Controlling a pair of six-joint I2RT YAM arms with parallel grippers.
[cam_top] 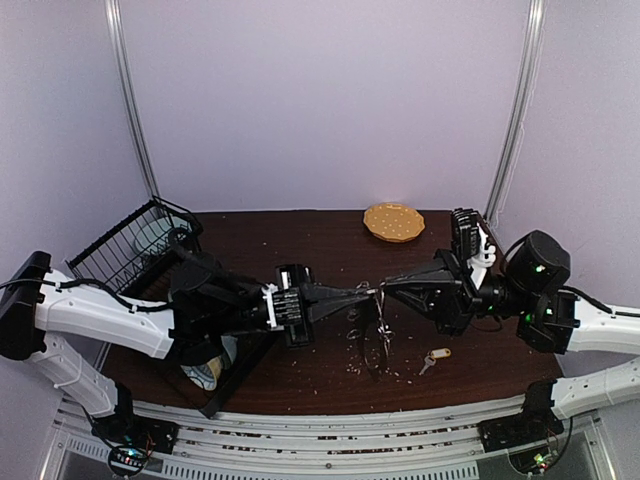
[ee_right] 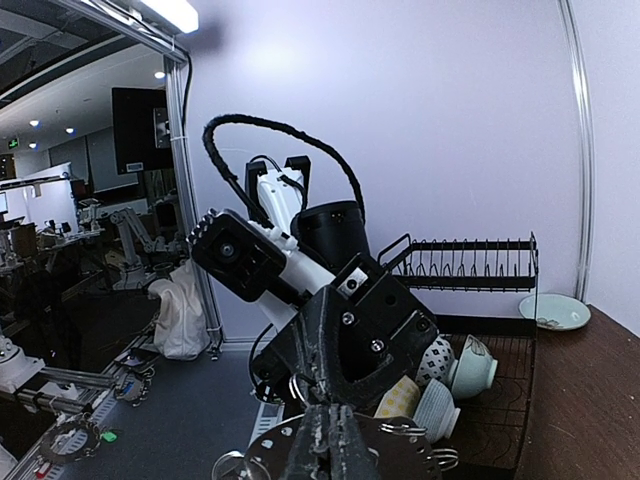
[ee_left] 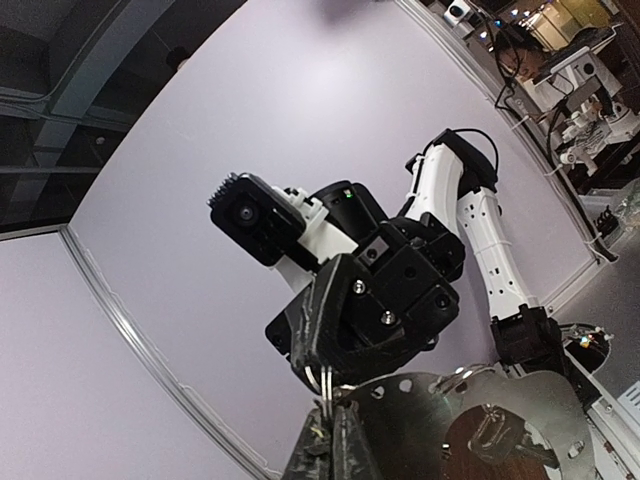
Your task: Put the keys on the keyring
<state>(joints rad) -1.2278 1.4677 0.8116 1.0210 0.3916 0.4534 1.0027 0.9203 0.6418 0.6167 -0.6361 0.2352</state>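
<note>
Soft, even light fills the booth with faint shadows, while a ceiling strip (ee_right: 172, 12) glares above-left of the right gripper (ee_right: 325, 440), both wrist views bow at their edges, and the closest fingertips (ee_right: 316, 452) blur.

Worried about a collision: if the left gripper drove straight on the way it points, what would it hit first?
Most likely the right gripper: it faces the left gripper nearly tip to tip, with the keyring pinched between them.
</note>
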